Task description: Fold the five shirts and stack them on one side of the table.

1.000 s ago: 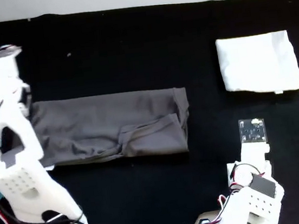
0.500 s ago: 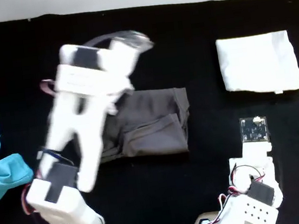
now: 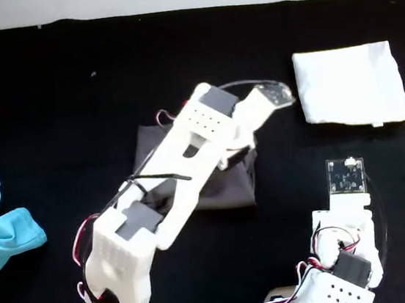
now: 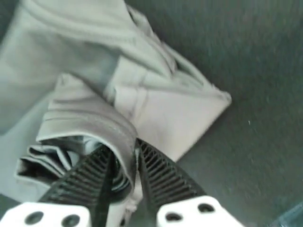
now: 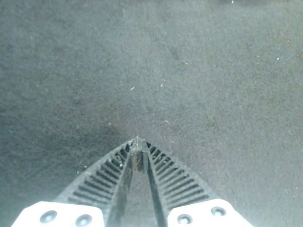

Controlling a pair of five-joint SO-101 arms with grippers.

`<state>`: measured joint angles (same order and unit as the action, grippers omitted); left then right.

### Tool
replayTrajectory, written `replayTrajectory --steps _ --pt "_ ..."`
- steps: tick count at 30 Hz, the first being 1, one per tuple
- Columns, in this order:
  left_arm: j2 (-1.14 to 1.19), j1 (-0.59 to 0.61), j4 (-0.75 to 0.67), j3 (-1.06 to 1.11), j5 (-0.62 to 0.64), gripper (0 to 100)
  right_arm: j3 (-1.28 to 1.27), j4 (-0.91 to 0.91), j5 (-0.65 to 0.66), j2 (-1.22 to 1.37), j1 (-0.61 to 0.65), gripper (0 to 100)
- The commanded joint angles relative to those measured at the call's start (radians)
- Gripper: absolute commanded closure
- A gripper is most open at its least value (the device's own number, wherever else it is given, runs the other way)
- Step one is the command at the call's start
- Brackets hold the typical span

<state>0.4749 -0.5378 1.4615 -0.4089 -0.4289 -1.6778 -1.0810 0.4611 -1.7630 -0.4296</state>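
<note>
The left hand [image 4: 124, 153] is closed tight on a bunched fold of the grey shirt [image 4: 156, 109], the cloth pinched between its two ribbed fingers [image 4: 163, 177] and spilling out on both sides of them. Beyond the grip the shirt lies doubled over in soft layers, one squared corner resting flat on the black surface [image 4: 255, 56]. From the high view the left arm [image 3: 182, 169] stretches on a slant from the near edge across this shirt [image 3: 229, 189], which sits as a compact folded shape near the middle of the surface [image 3: 69, 86]. The right hand [image 5: 137, 142] has its fingertips pressed together with nothing between them, over bare black cloth; the right arm [image 3: 344, 252] sits drawn back at the near right, apart from the grey shirt. A white shirt [image 3: 351, 85], folded into a neat rectangle, lies flat at the far right, well apart from the grey one. A crumpled turquoise garment [image 3: 1, 228] lies at the left edge.
</note>
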Motion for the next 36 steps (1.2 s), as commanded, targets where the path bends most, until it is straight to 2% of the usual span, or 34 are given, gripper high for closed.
replayTrajectory --steps 1,8,16,21,23,27,30,32,34,36 --pt "0.001 -0.016 -0.014 -0.156 -0.003 99 -0.122 -0.005 0.005 -0.013 -0.001 99.1" --pt "0.013 -0.01 0.089 -0.417 0.087 99 -0.122 -0.005 0.005 -0.013 -0.001 99.1" --pt "0.061 -0.024 0.051 -0.346 0.087 98 -0.124 -0.005 0.005 -0.015 -0.001 99.1" --pt "0.087 -0.019 0.058 -0.348 0.087 82 -0.124 -0.005 0.005 -0.015 -0.001 99.1" --pt "0.059 -0.019 0.058 -0.348 0.087 78 -0.124 -0.005 0.005 -0.015 -0.001 99.1" --pt "-0.053 0.005 0.097 -0.348 0.084 80 -0.124 -0.005 0.005 -0.016 -0.001 99.1" --pt "-0.116 0.071 0.155 -0.343 0.083 82 -0.124 -0.005 0.005 -0.016 -0.001 99.1" --pt "-0.116 0.137 0.184 -0.341 0.083 87 -0.124 -0.005 0.005 -0.016 -0.001 99.1" --pt "-0.079 0.2 0.186 -0.321 0.084 99 -0.124 -0.005 0.005 -0.016 -0.001 99.1" --pt "-0.025 0.245 0.178 -0.298 0.084 97 -0.124 -0.005 0.005 -0.016 -0.001 99.1"
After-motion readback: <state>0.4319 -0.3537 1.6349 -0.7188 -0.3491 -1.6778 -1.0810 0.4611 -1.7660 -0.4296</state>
